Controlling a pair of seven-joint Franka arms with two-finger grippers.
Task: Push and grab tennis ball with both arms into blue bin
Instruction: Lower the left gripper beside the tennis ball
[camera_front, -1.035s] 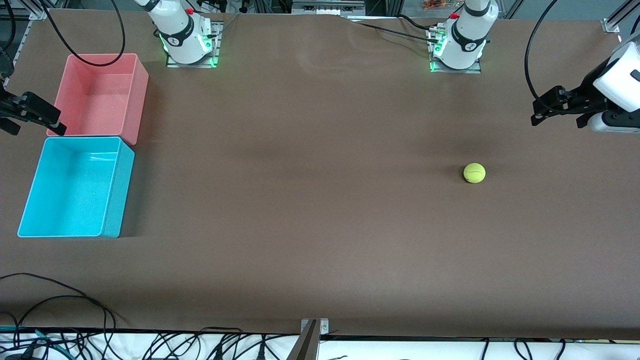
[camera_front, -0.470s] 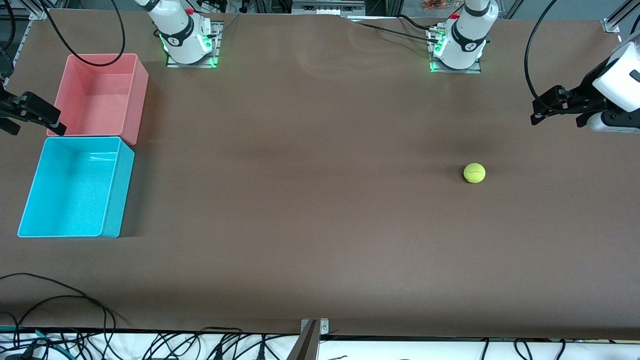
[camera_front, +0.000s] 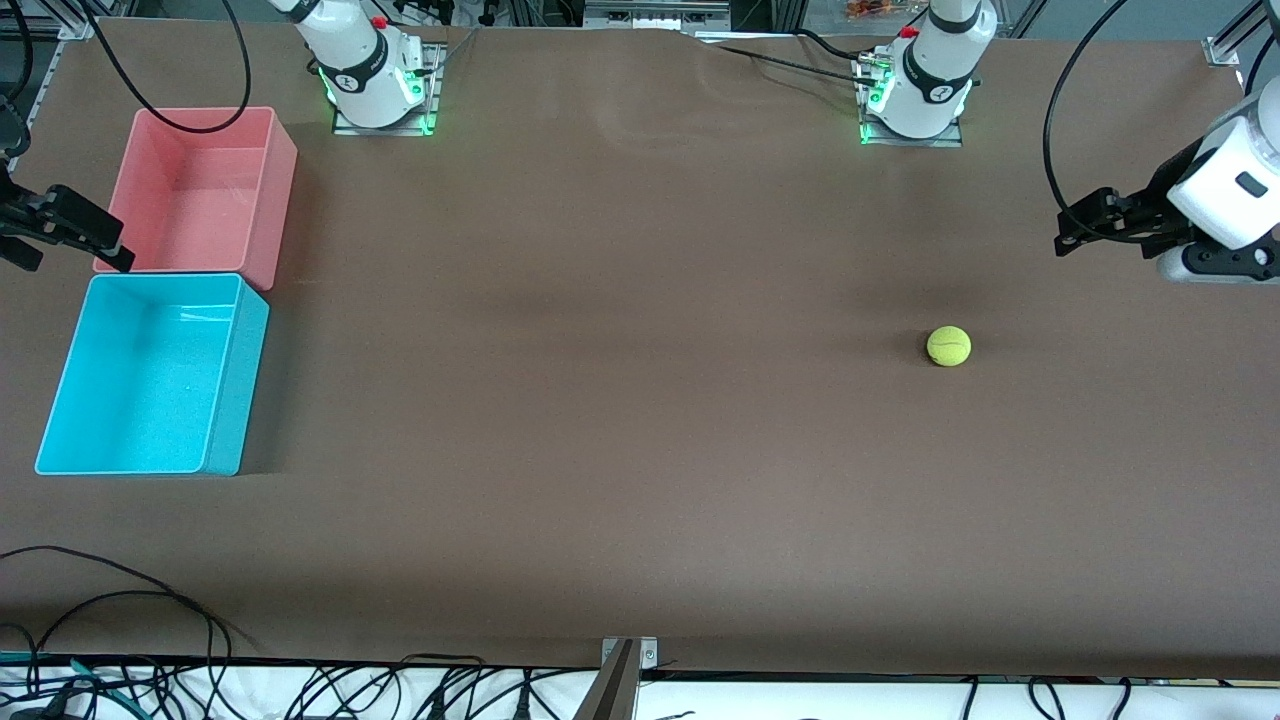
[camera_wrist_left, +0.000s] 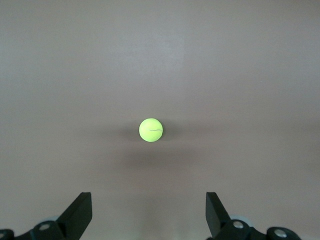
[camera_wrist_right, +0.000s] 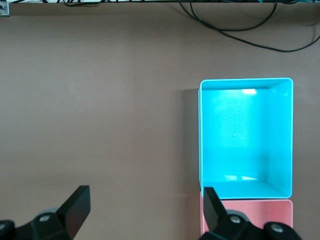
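Ball (camera_front: 948, 346) lies toward the table's (camera_front: 640, 450) left-arm end; blue bin (camera_front: 150, 375) at the right-arm end. Left gripper (camera_front: 1075, 232) and right gripper (camera_front: 75, 240) hover with jaws wide apart, holding nothing.

The tennis ball (camera_front: 949, 346) lies toward the left arm's end, well apart from the blue bin (camera_front: 226, 390).

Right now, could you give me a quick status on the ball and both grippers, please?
Left gripper open, up at its table end. Right gripper open, by the pink bin. Tennis ball loose on the table, blue bin empty.
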